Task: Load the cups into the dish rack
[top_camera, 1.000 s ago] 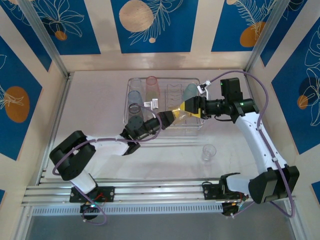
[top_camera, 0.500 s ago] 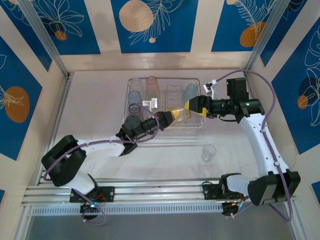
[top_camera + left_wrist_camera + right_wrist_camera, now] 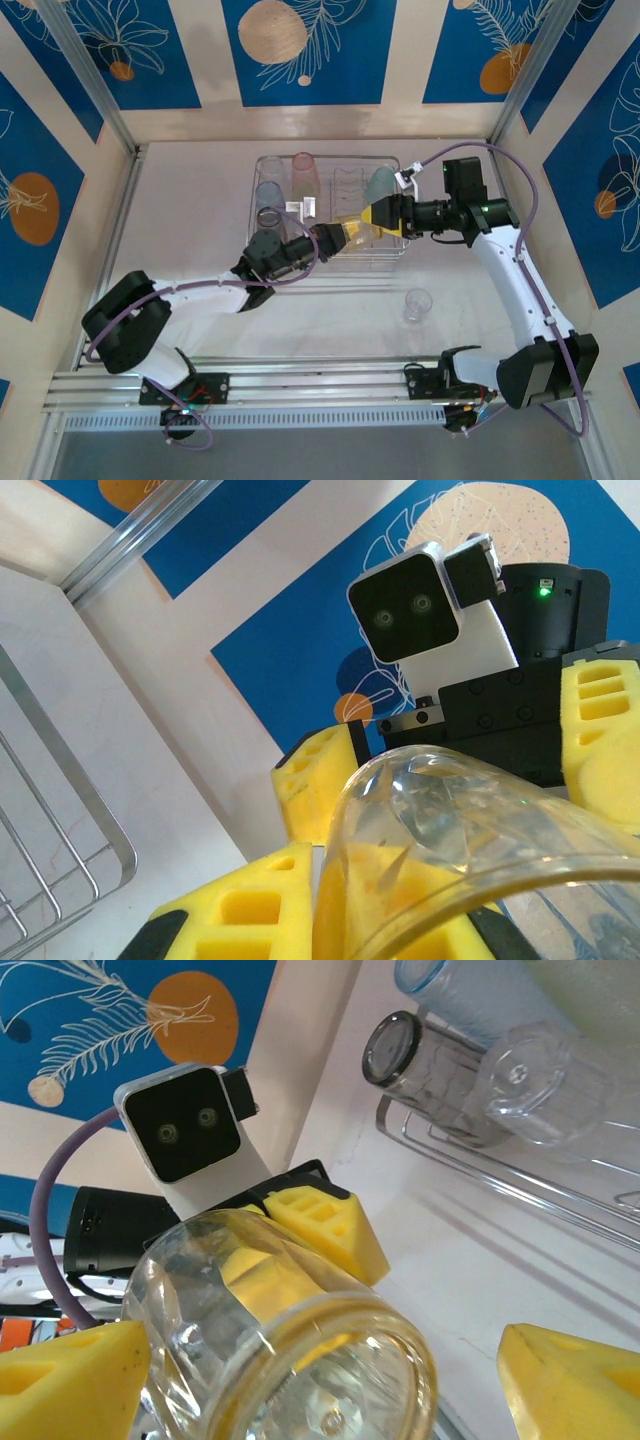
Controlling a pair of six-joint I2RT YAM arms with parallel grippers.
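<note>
Yellowish cup (image 3: 355, 230) pinched in left pincer (image 3: 326, 238); right pincer (image 3: 378, 216) straddles it wide open, arms meeting over rack (image 3: 345, 158).

The top external camera looks steeply down from above and behind the arm bases, far enough back to take in the whole table (image 3: 200, 200) and the dish rack (image 3: 345, 190). The left wrist camera (image 3: 185, 1125) and the right wrist camera (image 3: 430, 610) face each other at close range. Between them they share one cup (image 3: 470, 860), seemingly amber-tinted, and rack wire edges both views.
</note>
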